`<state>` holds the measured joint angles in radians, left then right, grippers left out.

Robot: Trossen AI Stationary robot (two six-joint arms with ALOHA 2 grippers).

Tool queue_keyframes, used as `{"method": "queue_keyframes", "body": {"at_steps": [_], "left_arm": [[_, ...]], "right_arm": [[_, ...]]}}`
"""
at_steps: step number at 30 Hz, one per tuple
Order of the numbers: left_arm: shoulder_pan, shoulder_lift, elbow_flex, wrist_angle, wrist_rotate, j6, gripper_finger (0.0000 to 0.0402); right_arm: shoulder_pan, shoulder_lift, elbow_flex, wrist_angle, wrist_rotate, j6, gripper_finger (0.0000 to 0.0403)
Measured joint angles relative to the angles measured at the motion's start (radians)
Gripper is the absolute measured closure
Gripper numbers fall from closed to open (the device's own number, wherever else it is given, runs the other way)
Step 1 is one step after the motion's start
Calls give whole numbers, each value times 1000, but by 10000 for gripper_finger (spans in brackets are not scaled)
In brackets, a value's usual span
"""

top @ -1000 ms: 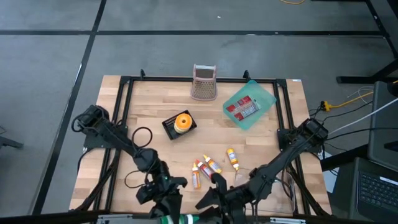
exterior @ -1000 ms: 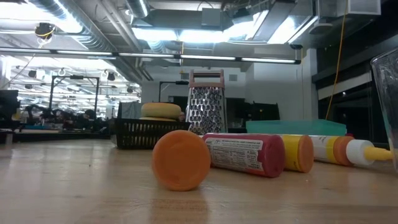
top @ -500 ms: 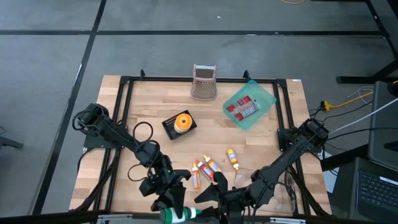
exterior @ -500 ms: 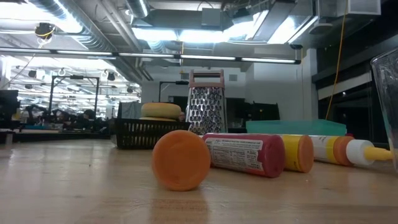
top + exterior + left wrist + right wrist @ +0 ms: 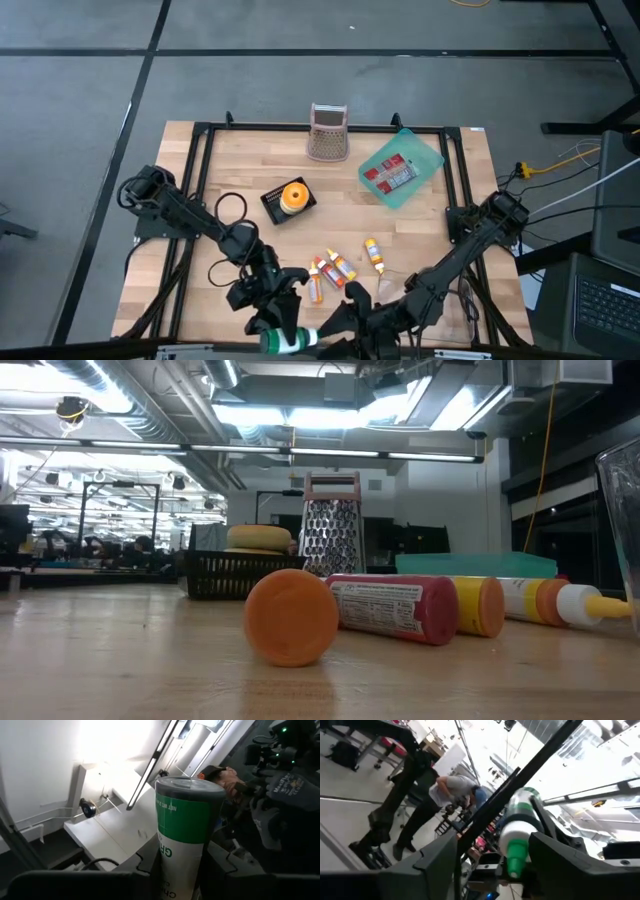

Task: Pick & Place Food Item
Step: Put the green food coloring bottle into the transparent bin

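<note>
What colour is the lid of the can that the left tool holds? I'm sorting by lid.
White with a green tip, on the green-labelled can; clearest in the right wrist view.

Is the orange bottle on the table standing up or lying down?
Lying down. The orange bottle rests on its side on the table, its round orange base facing the low camera.

Left pincer (image 5: 285, 338) with green-tipped can (image 5: 298, 340) now farther onto the table.

Wide bare wood lies along the table's (image 5: 240, 160) left and centre; the bottle cluster (image 5: 340, 268) crowds the near edge, with basket (image 5: 288, 199), grater (image 5: 328, 132) and teal tray (image 5: 420, 165) farther back.
</note>
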<state>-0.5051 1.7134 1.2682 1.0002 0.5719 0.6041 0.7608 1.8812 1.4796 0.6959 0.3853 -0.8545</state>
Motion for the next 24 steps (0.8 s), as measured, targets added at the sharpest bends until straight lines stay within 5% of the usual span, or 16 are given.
{"method": "queue_keyframes", "body": {"at_steps": [5, 24], "left_arm": [[26, 0, 0, 7, 23, -27, 319], [13, 0, 0, -16, -35, -32, 319]], "right_arm": [[-12, 0, 0, 59, -72, 1, 180], [-18, 0, 0, 51, -56, 62, 198]]}}
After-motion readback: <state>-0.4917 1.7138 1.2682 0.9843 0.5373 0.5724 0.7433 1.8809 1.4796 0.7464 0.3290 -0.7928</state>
